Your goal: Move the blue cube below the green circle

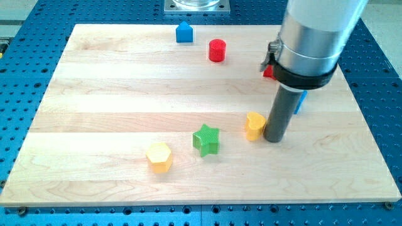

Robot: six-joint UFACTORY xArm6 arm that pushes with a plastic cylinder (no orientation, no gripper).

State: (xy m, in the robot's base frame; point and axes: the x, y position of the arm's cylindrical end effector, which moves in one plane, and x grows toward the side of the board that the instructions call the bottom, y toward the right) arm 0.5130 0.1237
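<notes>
Your tip (274, 139) has no pincer, sits touching the yellow heart (254, 125); the blue cube (300, 102) peeks out behind the rod at view's right, likely light, rigid, slippery—push its flat side square; no green circle visible, only a green star (206, 139).
</notes>
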